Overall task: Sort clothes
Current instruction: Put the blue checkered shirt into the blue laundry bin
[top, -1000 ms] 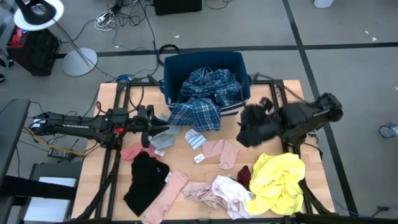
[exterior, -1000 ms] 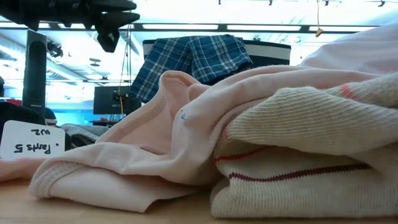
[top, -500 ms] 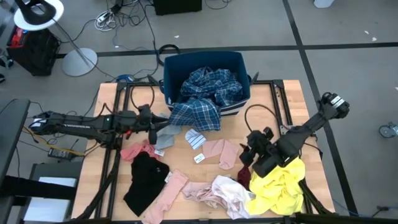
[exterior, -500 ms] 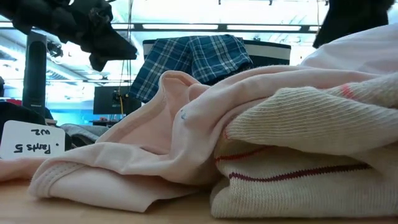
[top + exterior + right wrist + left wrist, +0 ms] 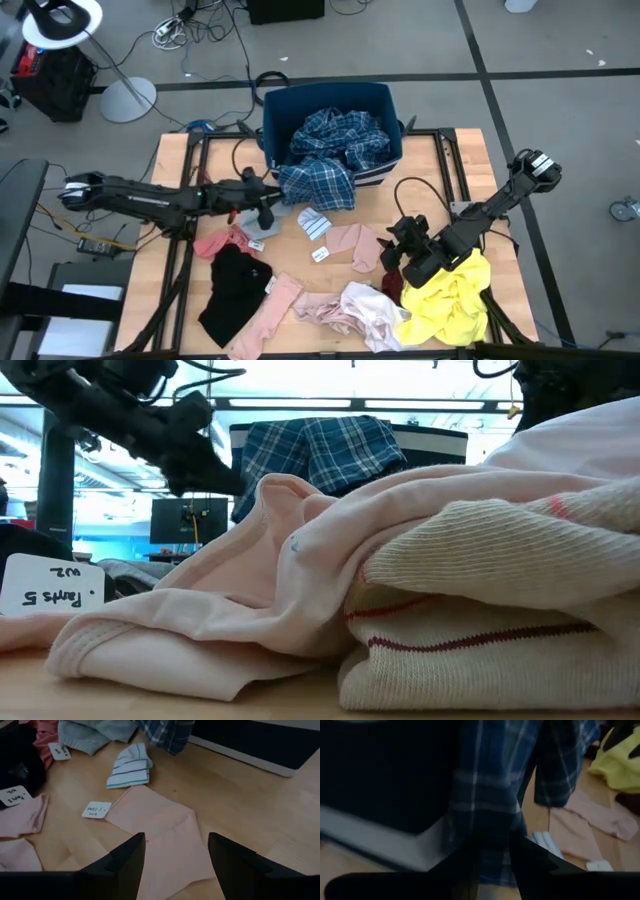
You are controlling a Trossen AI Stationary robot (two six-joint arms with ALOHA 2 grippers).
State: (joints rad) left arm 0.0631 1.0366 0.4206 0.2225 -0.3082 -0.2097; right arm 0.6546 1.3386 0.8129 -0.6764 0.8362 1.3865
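1. Grey floor with cables surrounds the pale wooden counter, where a navy blue fabric bin sits at the middle of the far edge.
2. Soft fabric clothes lie scattered: a blue plaid shirt spills from the bin over its front wall, a pale pink flat piece lies mid-counter, a bright yellow garment fills the near right corner, and a black garment lies near the left edge.
3. Left claw reaches in beside the plaid shirt's hanging hem; whether it grips anything I cannot tell.
4. Right claw hangs over the pink piece with its fingers partly open, holding nothing.
5. These garments look light and limp; they should drape and drag, so pinching a raised fold or a free edge seems best.
6. Bare wood near the right edge, between bin and yellow garment, offers open room.
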